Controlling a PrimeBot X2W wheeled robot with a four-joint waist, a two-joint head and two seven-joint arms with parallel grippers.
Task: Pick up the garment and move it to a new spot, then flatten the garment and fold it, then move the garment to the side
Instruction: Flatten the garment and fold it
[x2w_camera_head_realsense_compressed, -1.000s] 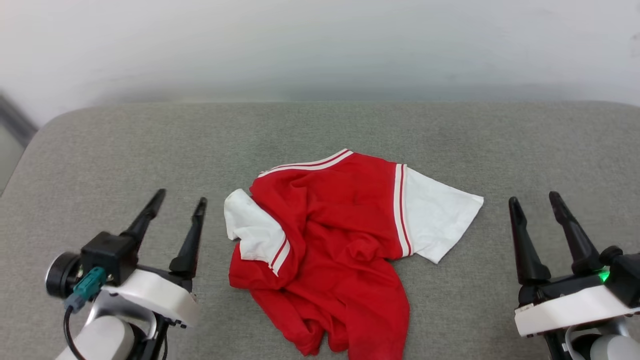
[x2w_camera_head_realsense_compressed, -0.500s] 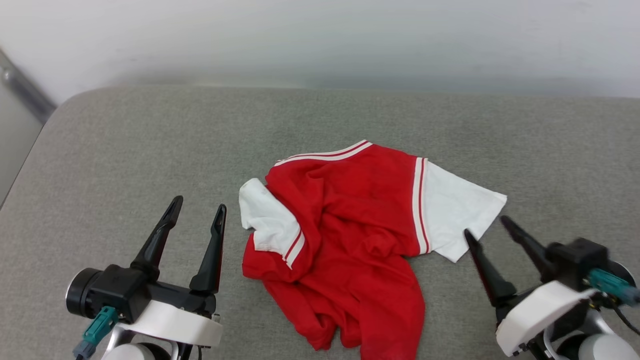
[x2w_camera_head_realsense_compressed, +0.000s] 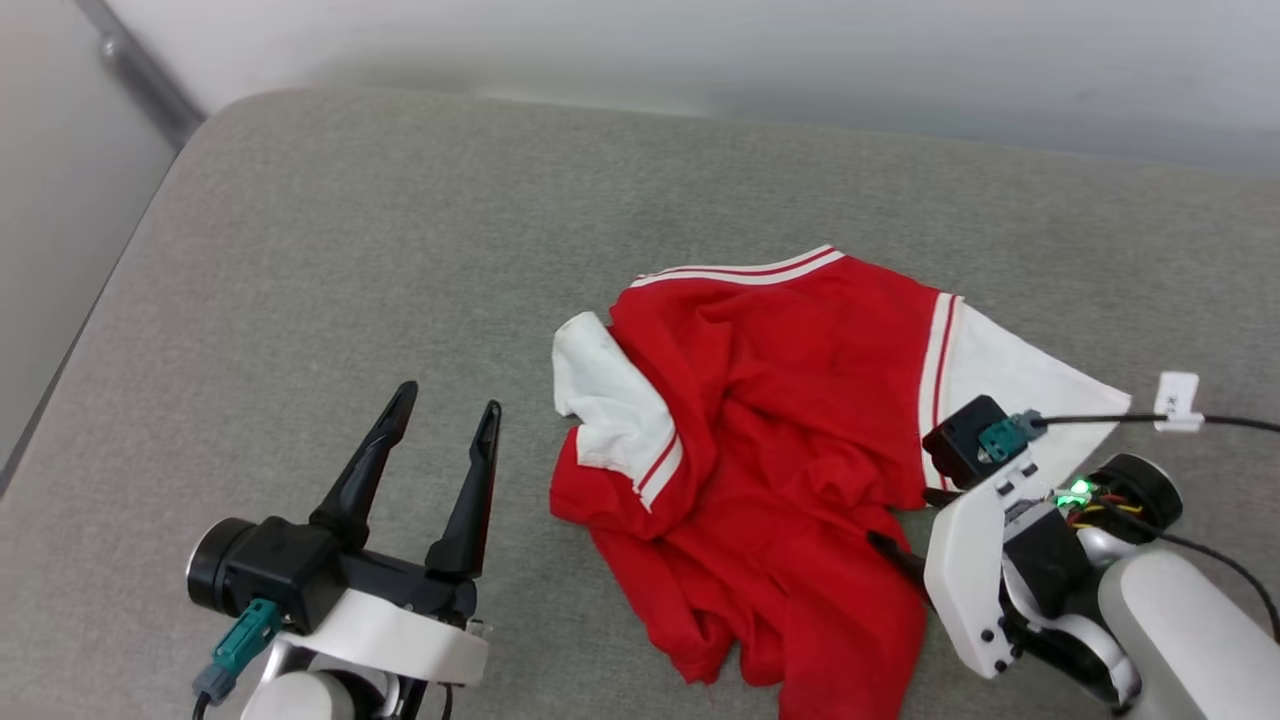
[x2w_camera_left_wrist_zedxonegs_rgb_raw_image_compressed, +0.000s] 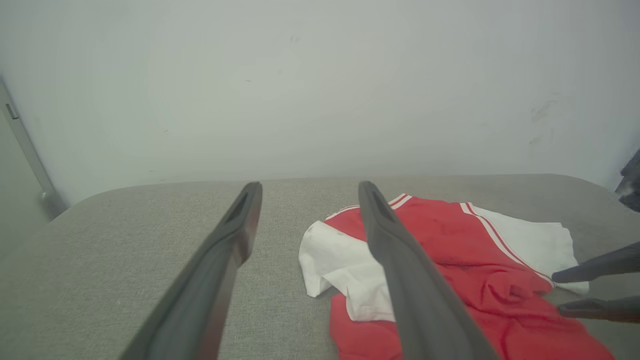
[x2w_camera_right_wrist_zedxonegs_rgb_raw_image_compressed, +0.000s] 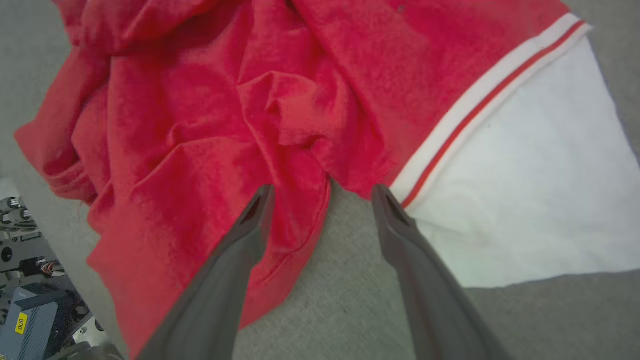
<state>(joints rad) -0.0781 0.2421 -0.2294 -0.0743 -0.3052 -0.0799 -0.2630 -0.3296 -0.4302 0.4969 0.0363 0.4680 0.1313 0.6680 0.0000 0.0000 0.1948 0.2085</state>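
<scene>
The garment (x2w_camera_head_realsense_compressed: 780, 450), red with white sleeves and striped trim, lies crumpled on the grey cushion (x2w_camera_head_realsense_compressed: 300, 250). My left gripper (x2w_camera_head_realsense_compressed: 447, 400) stands open just left of its white left sleeve, apart from it; in the left wrist view its gripper (x2w_camera_left_wrist_zedxonegs_rgb_raw_image_compressed: 310, 187) points past the garment (x2w_camera_left_wrist_zedxonegs_rgb_raw_image_compressed: 450, 235). My right gripper (x2w_camera_head_realsense_compressed: 910, 520) is open and tilted down at the garment's right side. In the right wrist view the gripper (x2w_camera_right_wrist_zedxonegs_rgb_raw_image_compressed: 322, 192) straddles the garment (x2w_camera_right_wrist_zedxonegs_rgb_raw_image_compressed: 200, 125) edge, one finger over red fabric, the other at the sleeve trim. The right gripper (x2w_camera_left_wrist_zedxonegs_rgb_raw_image_compressed: 557, 293) also shows in the left wrist view.
A pale wall (x2w_camera_head_realsense_compressed: 700, 50) backs the cushion. The cushion's rounded left edge drops off beside a metal strip (x2w_camera_head_realsense_compressed: 140, 70). A cable with a white tag (x2w_camera_head_realsense_compressed: 1175, 400) runs from my right wrist. Equipment (x2w_camera_right_wrist_zedxonegs_rgb_raw_image_compressed: 25, 310) shows beyond the cushion's near edge.
The head camera has swung left. My right gripper has moved in from the right and tipped down onto the garment's edge near the right sleeve. The left gripper stays beside the left sleeve.
</scene>
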